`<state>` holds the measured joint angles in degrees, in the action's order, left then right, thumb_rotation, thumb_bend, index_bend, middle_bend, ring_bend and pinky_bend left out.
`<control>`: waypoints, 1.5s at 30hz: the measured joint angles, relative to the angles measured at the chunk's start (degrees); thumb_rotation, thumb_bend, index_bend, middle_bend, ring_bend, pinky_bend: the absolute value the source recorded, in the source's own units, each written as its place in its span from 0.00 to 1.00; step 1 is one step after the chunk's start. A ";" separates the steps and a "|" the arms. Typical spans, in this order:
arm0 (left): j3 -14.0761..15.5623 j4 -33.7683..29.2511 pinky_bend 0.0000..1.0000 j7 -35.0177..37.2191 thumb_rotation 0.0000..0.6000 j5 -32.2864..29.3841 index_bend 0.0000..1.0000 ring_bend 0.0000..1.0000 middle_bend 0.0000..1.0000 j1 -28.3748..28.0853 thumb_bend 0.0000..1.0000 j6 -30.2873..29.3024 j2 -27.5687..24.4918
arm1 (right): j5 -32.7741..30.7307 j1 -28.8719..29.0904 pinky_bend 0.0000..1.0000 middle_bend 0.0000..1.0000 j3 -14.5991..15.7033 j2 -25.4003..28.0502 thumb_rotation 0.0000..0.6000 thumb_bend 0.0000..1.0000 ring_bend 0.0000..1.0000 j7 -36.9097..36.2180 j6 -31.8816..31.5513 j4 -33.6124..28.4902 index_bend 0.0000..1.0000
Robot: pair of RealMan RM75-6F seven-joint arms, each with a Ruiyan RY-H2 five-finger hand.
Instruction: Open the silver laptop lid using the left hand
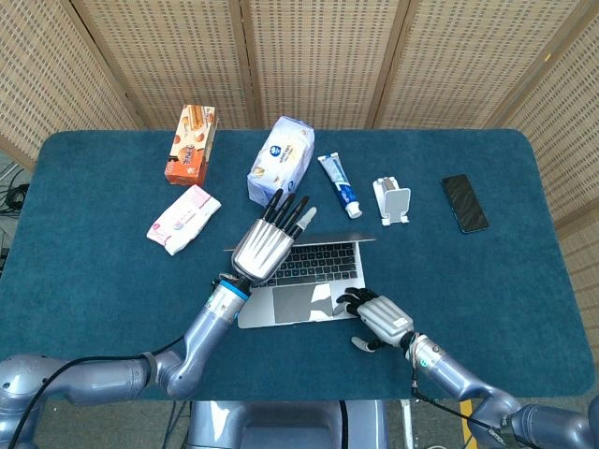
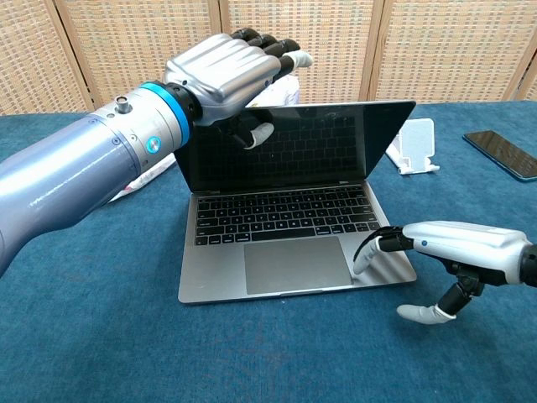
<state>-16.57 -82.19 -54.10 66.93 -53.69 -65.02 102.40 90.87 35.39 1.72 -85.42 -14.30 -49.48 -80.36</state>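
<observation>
The silver laptop (image 1: 309,301) (image 2: 281,222) lies open at the table's front middle, its dark screen (image 2: 310,147) only partly raised, still leaning forward over the keyboard. My left hand (image 1: 267,245) (image 2: 220,74) is at the lid's upper left corner, fingers stretched out flat above the top edge, and its thumb (image 2: 254,133) touches the screen side. Beside the laptop's front right corner is my right hand (image 1: 382,320) (image 2: 460,245). One of its fingertips (image 2: 362,256) presses on the palm rest, and the other fingers are spread.
Behind the laptop lie an orange snack box (image 1: 192,143), a pink tissue pack (image 1: 183,218), a white and blue bag (image 1: 280,164), a toothpaste tube (image 1: 339,184), a white phone stand (image 1: 391,200) (image 2: 417,143) and a black phone (image 1: 464,202) (image 2: 503,151). Wicker screens close off the back.
</observation>
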 measured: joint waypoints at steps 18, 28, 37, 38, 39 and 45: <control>-2.96 5.12 0.00 0.03 0.89 -4.43 0.00 0.00 0.00 -1.78 0.40 1.10 -0.77 | -0.61 0.21 0.10 0.18 0.44 0.32 1.00 0.41 0.00 -0.29 -0.42 -0.04 0.25; -4.79 8.27 0.00 -0.02 0.89 -7.08 0.00 0.00 0.00 -3.18 0.39 1.83 -1.07 | -0.70 0.43 0.10 0.18 0.65 0.41 1.00 0.41 0.00 -0.47 -0.49 -0.14 0.25; -6.06 11.01 0.00 -0.10 0.90 -9.43 0.00 0.00 0.00 -4.67 0.37 2.46 -1.18 | -0.94 0.55 0.10 0.18 0.70 0.62 1.00 0.41 0.00 -0.51 -0.68 -0.30 0.25; -6.13 11.28 0.00 -0.12 0.90 -9.69 0.00 0.00 0.00 -4.81 0.36 2.51 -1.20 | -0.96 0.56 0.10 0.18 0.71 0.64 1.00 0.41 0.00 -0.50 -0.70 -0.32 0.25; -6.16 11.47 0.00 -0.15 0.89 -9.82 0.00 0.00 0.00 -4.92 0.36 2.53 -1.22 | -0.97 0.57 0.10 0.18 0.72 0.65 1.00 0.41 0.00 -0.47 -0.73 -0.33 0.25; -6.37 12.55 0.00 -0.31 0.90 -10.85 0.00 0.00 0.00 -5.56 0.36 2.52 -1.33 | -1.13 0.61 0.10 0.18 0.84 0.83 1.00 0.41 0.00 -0.24 -0.76 -0.46 0.25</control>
<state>-22.94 -69.65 -54.41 56.08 -59.25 -62.50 101.07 89.74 36.00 2.56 -84.60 -14.55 -50.25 -80.83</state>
